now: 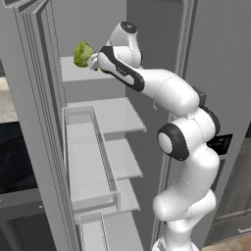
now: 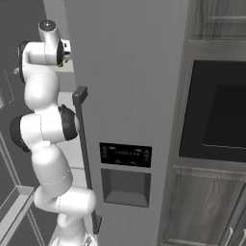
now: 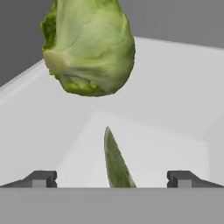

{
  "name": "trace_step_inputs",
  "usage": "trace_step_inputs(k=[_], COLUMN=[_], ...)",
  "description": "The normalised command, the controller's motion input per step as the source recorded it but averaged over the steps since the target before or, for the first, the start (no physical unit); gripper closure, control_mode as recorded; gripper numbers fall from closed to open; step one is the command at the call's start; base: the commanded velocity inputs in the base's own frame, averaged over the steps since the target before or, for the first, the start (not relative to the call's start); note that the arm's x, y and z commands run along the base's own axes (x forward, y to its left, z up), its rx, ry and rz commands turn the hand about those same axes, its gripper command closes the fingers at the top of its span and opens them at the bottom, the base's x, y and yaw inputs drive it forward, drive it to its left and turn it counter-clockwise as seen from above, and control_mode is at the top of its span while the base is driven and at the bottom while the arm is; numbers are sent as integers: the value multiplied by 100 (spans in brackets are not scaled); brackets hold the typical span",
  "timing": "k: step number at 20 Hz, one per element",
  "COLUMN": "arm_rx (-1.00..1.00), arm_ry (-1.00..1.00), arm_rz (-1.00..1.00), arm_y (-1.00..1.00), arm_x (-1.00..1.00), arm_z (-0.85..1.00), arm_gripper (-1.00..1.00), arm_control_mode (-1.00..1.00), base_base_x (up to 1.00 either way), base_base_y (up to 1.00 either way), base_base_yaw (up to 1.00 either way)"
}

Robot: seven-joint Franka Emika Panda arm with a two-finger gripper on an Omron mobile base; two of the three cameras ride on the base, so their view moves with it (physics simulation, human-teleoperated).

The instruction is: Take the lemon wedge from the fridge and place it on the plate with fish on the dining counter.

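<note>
My gripper [image 3: 111, 179], jaws spread wide and empty, straddles the lemon wedge [image 3: 116, 164] at bottom centre on the fridge [image 1: 105, 115] shelf; I should advance straight, avoiding the lettuce [image 3: 89, 46] above.

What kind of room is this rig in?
Likely a home kitchen, rendered: an open fridge with pale shelves, a leafy green head on one shelf, and a built-in oven beside wood cabinets.

- The fridge [image 2: 129, 72] was plain grey, with a dark bar handle [image 2: 84, 144].
- Its shelves [image 1: 110, 115] were pale grey.
- The leafy ball [image 3: 89, 43] was mottled light and darker green.
- The lemon wedge [image 3: 116, 164] was a dull yellow-green.
- The fingertips [image 3: 41, 178] were dark grey.
</note>
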Motion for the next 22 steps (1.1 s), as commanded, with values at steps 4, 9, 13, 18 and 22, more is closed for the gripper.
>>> trace_step_inputs(k=[4, 9, 13, 18, 22], arm_rx=[0, 0, 0, 0, 0], arm_ry=[1, 0, 1, 1, 0], arm_rz=[0, 0, 0, 0, -1], arm_y=[4, 2, 3, 0, 0], arm_x=[0, 24, 36, 32, 34], arm_z=[-18, -7, 0, 0, 0], arm_gripper=[-100, -100, -100, -100, -100], arm_control_mode=[-100, -100, -100, -100, -100], base_base_x=[0, 0, 0, 0, 0], base_base_y=[0, 0, 0, 0, 0], base_base_yaw=[0, 0, 0, 0, 0])
